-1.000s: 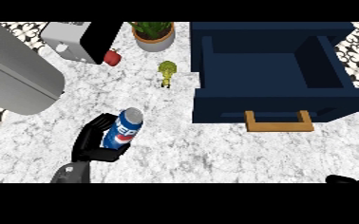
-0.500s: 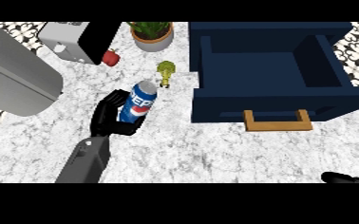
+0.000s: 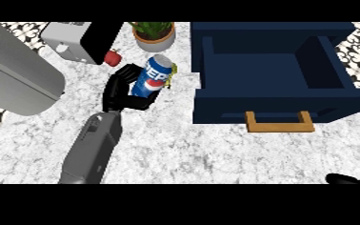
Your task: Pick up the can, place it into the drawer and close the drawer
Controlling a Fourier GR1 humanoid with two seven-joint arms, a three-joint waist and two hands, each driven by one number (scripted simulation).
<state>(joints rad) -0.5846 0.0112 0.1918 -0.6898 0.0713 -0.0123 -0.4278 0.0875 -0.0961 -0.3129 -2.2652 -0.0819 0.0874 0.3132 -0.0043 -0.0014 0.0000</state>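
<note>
Head view shows my left hand [image 3: 121, 93] curled round the can [image 3: 152, 76], held above the table [image 3: 211, 152] left of centre, just left of the open drawer [image 3: 271, 107]. My right hand [image 3: 342, 179] barely shows at the lower right (its fingers I cannot tell). Carrying the can rightward, I might clip the drawer's near wall if I go too low.

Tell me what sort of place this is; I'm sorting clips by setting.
Probably a kitchen counter: a white-and-grey marble worktop, a dark blue open drawer with a wooden handle, a small grey and black toaster-like appliance and a potted green plant.
</note>
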